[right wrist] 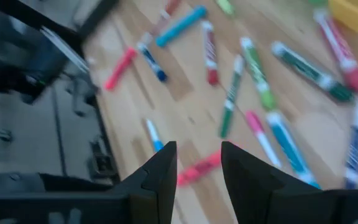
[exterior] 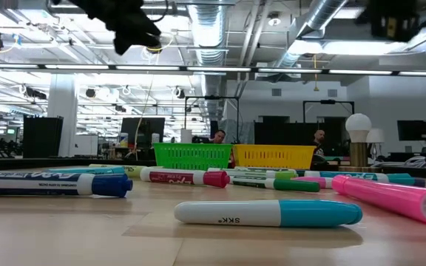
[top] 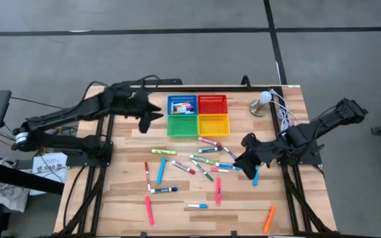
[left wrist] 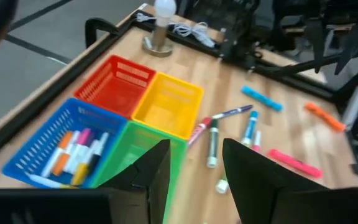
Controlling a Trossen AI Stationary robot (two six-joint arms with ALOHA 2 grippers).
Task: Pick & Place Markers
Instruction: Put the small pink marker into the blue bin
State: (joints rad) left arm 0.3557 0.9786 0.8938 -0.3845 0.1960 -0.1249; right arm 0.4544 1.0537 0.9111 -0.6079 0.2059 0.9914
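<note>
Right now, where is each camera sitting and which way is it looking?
High view: above the table, looking straight down; both arms show.
Low view: at table-top height, looking level across the markers; an arm hangs at the top.
Left wrist view: on the left arm, above the blue basket; left gripper open, empty.
Right wrist view: over scattered markers; right gripper open.
Shared: the yellow basket shows in high, low and left wrist views.

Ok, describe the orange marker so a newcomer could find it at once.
Start at the wooden table in the high view and go to its near right corner, far from the baskets. The orange marker lies alone there, the only orange one left on the tabletop.
</note>
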